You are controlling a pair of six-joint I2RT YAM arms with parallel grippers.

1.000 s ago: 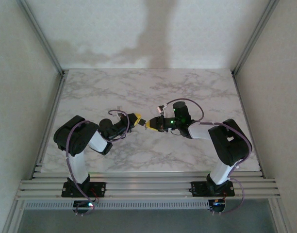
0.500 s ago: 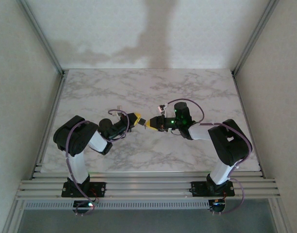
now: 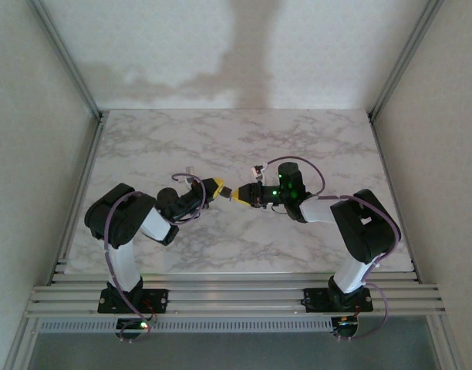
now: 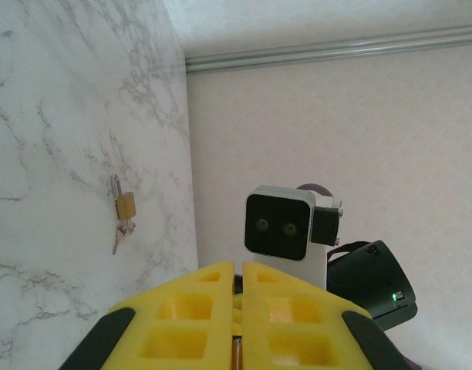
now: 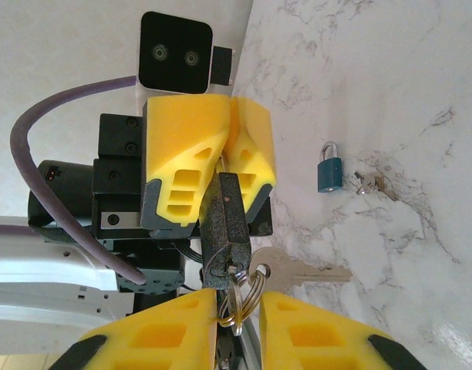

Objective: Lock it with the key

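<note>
A dark padlock (image 5: pixel 224 220) hangs in mid-air above the table's middle, with the yellow fingers (image 5: pixel 186 139) of my left gripper (image 3: pixel 220 189) shut on its upper end. A key (image 5: pixel 240 304) sits in its keyhole, seen edge-on with its ring. A second silver key (image 5: pixel 305 271) sticks out to the right from that ring. My right gripper (image 5: pixel 237 297) faces the left one, partly open around the inserted key's head and ring. In the left wrist view my left gripper (image 4: pixel 238 266) shows only a thin slit between its pads.
A small blue padlock (image 5: pixel 329 173) with keys (image 5: pixel 369 183) lies on the marble table (image 3: pixel 313 139). A small brass padlock (image 4: pixel 125 206) with a key lies on it too. Aluminium frame rails (image 3: pixel 74 154) border the table.
My right wrist has barely moved at the padlock. The left arm has stayed still.
</note>
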